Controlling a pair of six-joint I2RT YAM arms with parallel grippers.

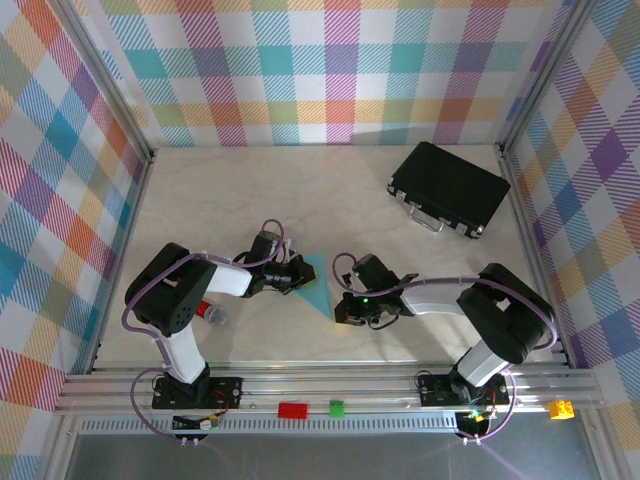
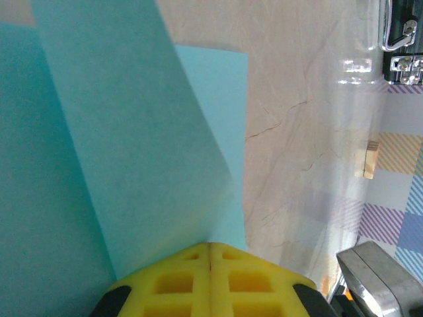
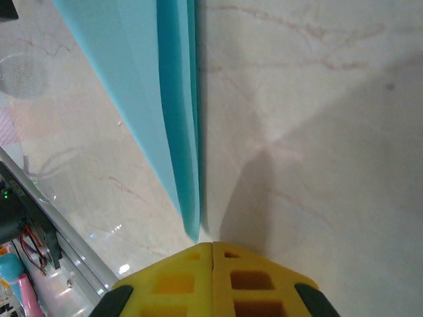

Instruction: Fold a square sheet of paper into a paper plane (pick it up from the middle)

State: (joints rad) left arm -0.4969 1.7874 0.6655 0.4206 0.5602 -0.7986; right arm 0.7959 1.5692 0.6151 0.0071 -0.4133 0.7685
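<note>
Yellow fingertips (image 2: pixel 172 281) pressed shut, both grippers.
Left gripper (image 2: pixel 210 247) closed at the folded light-blue paper (image 1: pixel 315 287), hold on it unclear; right gripper (image 3: pixel 212 246) closed just beside its pointed tip, on the table (image 1: pixel 300 190) between the arms.

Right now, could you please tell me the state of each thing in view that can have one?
Paper: folded into a layered, pointed shape, resting on the table between the grippers.
Left gripper: shut, tips right at the paper; whether it pinches it is unclear.
Right gripper: shut, close beside the paper's point, holding nothing.
Black case: closed, lying flat at the far right.
</note>
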